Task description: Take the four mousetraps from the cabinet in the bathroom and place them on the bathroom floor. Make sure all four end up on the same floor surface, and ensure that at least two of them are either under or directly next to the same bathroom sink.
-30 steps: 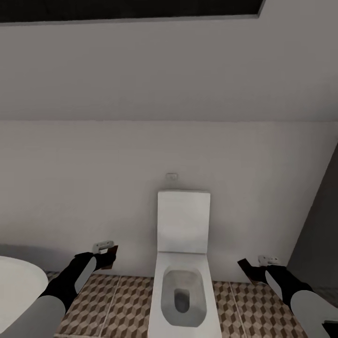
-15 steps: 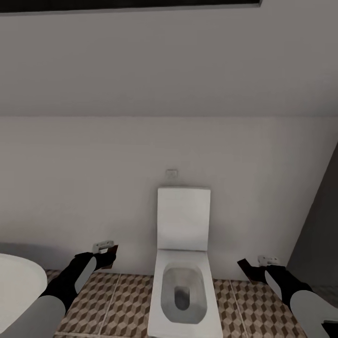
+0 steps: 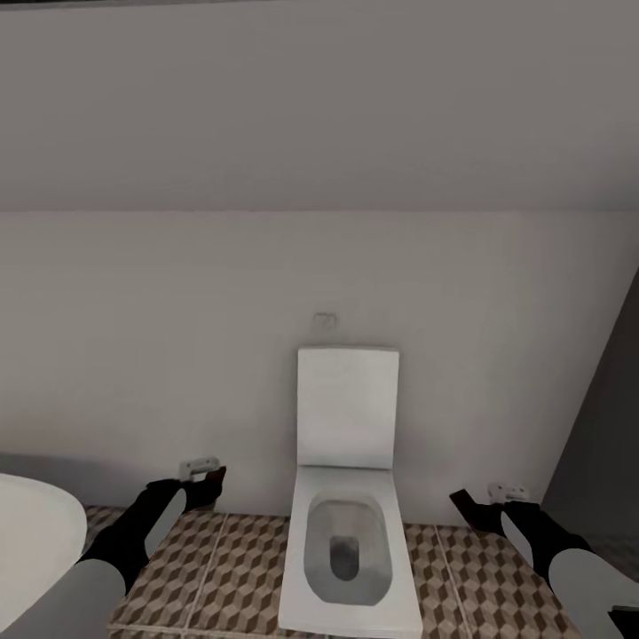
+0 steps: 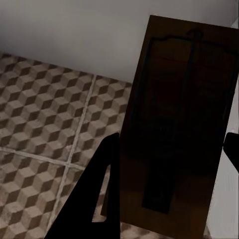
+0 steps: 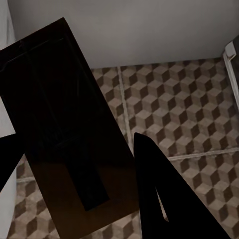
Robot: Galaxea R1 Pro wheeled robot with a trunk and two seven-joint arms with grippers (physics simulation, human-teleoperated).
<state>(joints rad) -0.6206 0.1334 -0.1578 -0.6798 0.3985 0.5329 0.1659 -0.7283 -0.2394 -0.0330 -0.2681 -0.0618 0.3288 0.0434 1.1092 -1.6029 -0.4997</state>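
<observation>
From the head view, a white toilet [image 3: 348, 524] with its lid raised stands against the pale far wall [image 3: 266, 284], a small plate [image 3: 325, 319] on the wall just above the lid. The bathroom floor [image 3: 222, 568] of cube-patterned tiles runs along the wall's foot. At the near left a curved white rim [image 3: 31, 532] cuts into the picture; whether it is a tub or a basin cannot be told. The left gripper [image 3: 206, 479] is held up to the left of the toilet, clenched on a dark-brown mousetrap [image 3: 213, 485] that juts out beyond it. To the right of the toilet the right gripper [image 3: 484, 508] grasps a second mousetrap [image 3: 469, 509] in the same way. A dark upright surface [image 3: 603, 444] closes the far right

In the left wrist view, the mousetrap [image 4: 179, 124] lies flat between the two dark fingers [image 4: 102, 189], its wire frame faintly visible, with floor tiles [image 4: 45, 124] and the wall's foot beyond it

In the right wrist view, the other mousetrap [image 5: 64, 129] sits tilted between the fingers [image 5: 159, 194], above the tiled floor [image 5: 174, 114]
</observation>
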